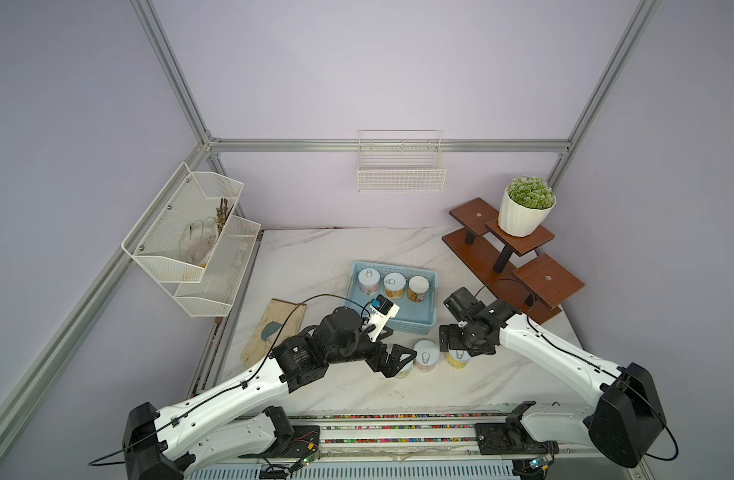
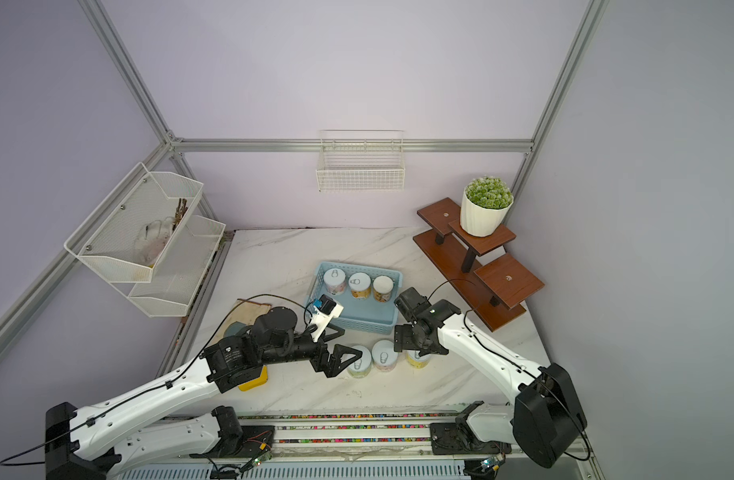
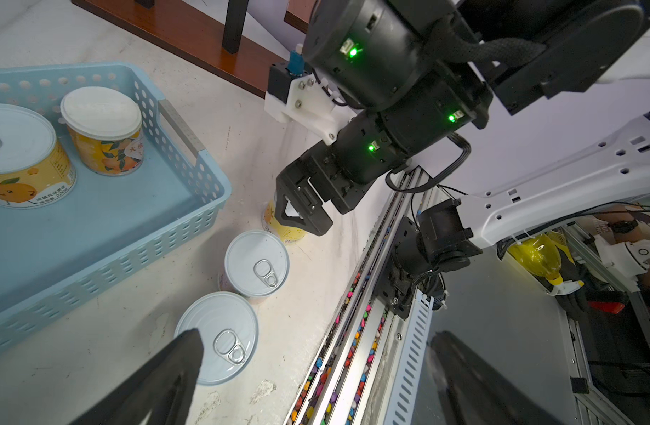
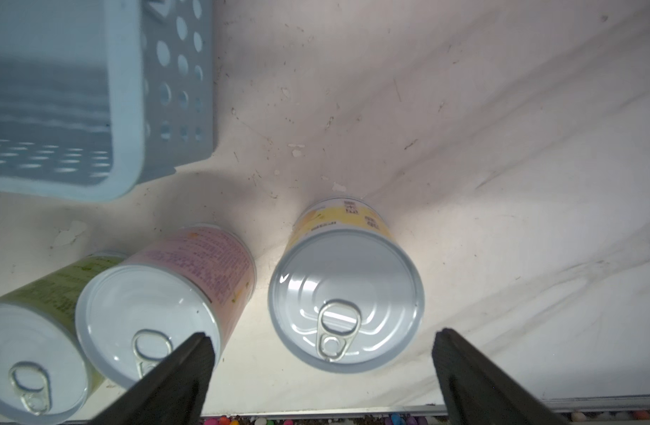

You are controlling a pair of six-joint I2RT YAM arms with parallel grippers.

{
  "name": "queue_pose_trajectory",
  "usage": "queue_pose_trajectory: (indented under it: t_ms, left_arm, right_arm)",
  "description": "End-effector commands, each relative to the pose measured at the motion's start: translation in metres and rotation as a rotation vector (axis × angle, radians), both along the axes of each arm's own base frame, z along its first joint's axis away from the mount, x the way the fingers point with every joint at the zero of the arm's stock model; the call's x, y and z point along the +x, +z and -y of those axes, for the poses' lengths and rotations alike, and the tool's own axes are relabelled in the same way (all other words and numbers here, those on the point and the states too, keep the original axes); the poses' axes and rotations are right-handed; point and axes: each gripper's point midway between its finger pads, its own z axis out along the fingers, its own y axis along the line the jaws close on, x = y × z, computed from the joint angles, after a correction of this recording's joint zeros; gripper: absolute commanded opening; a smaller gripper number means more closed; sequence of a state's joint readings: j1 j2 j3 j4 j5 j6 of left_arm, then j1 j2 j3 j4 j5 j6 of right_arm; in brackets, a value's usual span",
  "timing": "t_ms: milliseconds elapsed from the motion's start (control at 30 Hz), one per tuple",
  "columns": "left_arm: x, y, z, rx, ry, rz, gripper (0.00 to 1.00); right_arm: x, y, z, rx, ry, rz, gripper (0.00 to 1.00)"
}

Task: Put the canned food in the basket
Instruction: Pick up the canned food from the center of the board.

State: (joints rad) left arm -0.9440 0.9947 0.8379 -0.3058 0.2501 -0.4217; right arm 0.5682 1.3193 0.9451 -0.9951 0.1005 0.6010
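Observation:
The light blue basket (image 1: 415,320) (image 2: 357,320) holds three cans in its back row: (image 1: 369,279), (image 1: 394,284) and a whitish-topped one (image 1: 418,288). Three more cans stand on the table in front of it: green (image 1: 403,371) (image 3: 220,331), pink (image 1: 426,355) (image 4: 161,301) and yellow (image 1: 457,359) (image 4: 347,298). My left gripper (image 1: 400,365) (image 3: 316,349) is open, high over the table near the green can. My right gripper (image 1: 459,347) (image 4: 325,353) is open and hangs over the yellow can, which lies between its fingers untouched.
A tan glove (image 1: 274,332) lies left of the basket. A stepped wooden stand (image 1: 502,257) with a potted plant (image 1: 523,212) fills the back right. White mesh racks (image 1: 191,237) hang at the left, a wire basket (image 1: 400,166) on the back wall. A bead-filled rail (image 1: 398,424) runs along the front edge.

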Motion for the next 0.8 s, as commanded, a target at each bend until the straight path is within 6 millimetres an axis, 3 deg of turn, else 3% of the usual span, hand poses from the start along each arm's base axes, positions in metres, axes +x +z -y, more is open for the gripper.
queue_pose_trajectory:
  t_ms: [0,467,767]
  left_arm:
    - [-0.004,0.010,-0.002,-0.028,-0.011,0.058,1.00]
    - [0.001,0.002,-0.010,-0.008,0.034,0.059,1.00]
    - [0.002,-0.001,-0.005,0.004,0.026,0.044,1.00]
  right_arm:
    - [0.002,-0.004,0.004,-0.033,0.006,-0.020,0.99]
    - [0.003,-0.028,0.011,-0.039,-0.034,-0.082,0.99]
    - [0.006,-0.038,0.010,0.005,-0.049,-0.103,0.90]
